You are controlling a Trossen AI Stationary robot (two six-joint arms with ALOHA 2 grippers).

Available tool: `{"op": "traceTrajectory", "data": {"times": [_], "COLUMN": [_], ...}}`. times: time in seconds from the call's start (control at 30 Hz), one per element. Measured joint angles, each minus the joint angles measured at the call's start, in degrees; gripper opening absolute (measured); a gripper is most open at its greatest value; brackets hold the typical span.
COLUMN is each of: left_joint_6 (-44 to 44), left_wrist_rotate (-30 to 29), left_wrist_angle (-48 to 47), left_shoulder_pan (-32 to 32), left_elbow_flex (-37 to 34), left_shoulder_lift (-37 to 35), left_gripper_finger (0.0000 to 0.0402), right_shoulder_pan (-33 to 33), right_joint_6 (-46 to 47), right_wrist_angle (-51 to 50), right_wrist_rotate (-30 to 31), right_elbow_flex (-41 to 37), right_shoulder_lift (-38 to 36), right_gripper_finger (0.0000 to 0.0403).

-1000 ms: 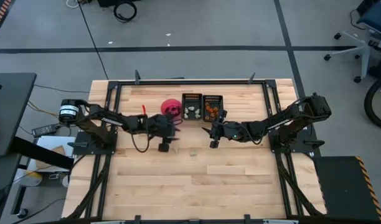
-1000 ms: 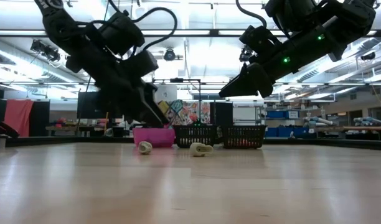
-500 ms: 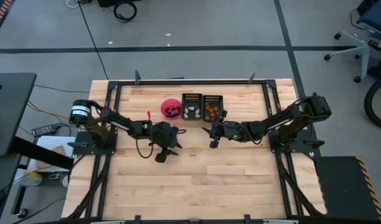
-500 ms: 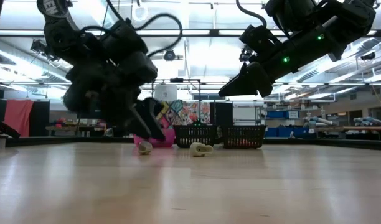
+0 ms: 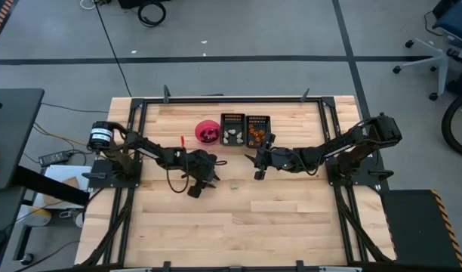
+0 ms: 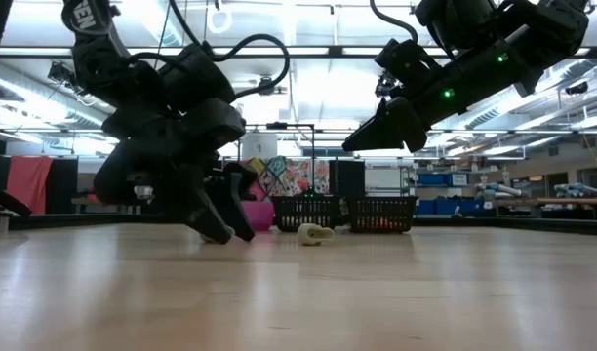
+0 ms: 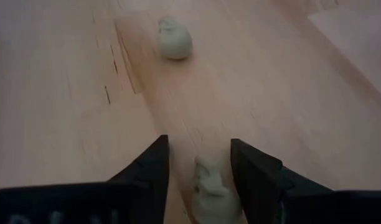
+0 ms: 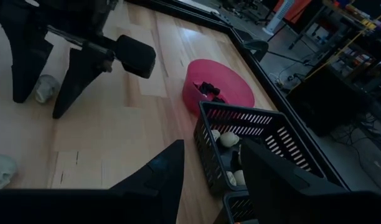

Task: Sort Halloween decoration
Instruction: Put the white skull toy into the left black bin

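Observation:
My left gripper (image 5: 210,180) is open with its fingertips down at the table (image 6: 220,232). One finger stands on each side of a pale greenish-white trinket (image 7: 209,190), which lies on the wood; it also shows in the right wrist view (image 8: 46,87). A second pale trinket (image 5: 234,183) lies on the table just beyond it (image 7: 174,38). My right gripper (image 5: 257,168) is open and empty, hanging above the table near the trays (image 8: 209,180). My left gripper comes slanting down from the table's left, with the pale trinket (image 7: 206,177) between its two fingers. A gap shows on one side. Whether the other finger (image 7: 249,171) touches the trinket, I cannot tell. The trinket lies on the table.
A pink bowl (image 5: 208,131) with dark pieces stands at the far middle (image 8: 218,87). Beside it are two black trays: one (image 5: 232,129) with pale pieces, one (image 5: 257,130) with orange pieces. Bare wood lies toward the near edge.
My left gripper has moved from beside the pink bowl toward the table's near edge and down. It has tipped its fingers onto the table on either side of the pale trinket. My right arm has kept still.

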Motion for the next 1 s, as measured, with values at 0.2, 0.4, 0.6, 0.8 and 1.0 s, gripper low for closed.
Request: {"op": "traceTrajectory", "data": {"times": [0.2,0.4,0.6,0.8,1.0], "left_joint_6": [0.2,0.1,-1.4,-2.1,-2.7], "left_wrist_rotate": [0.3,0.3,0.6,0.4,0.1], "left_wrist_angle": [-1.6,-2.2,-1.2,-0.5,-0.9], "left_shoulder_pan": [0.3,0.4,0.6,0.6,0.6], "left_elbow_flex": [0.0,0.0,-0.2,-0.4,-0.5], "left_shoulder_lift": [-0.1,0.0,-0.2,-1.6,-3.6], "left_gripper_finger": [0.0107,0.0046,0.0026,0.0026,0.0025], "right_shoulder_pan": [0.0,0.0,0.0,0.0,0.0], "right_joint_6": [0.0,0.0,0.0,0.0,0.2], "right_wrist_angle": [0.0,0.0,0.5,0.4,0.5], "right_wrist_rotate": [0.0,0.0,-0.2,-0.2,-0.5], "right_elbow_flex": [0.0,0.0,0.0,0.0,0.0], "right_shoulder_lift": [0.0,0.0,0.0,0.0,0.0], "right_gripper_finger": [0.0162,0.0162,0.0162,0.0162,0.0162]}}
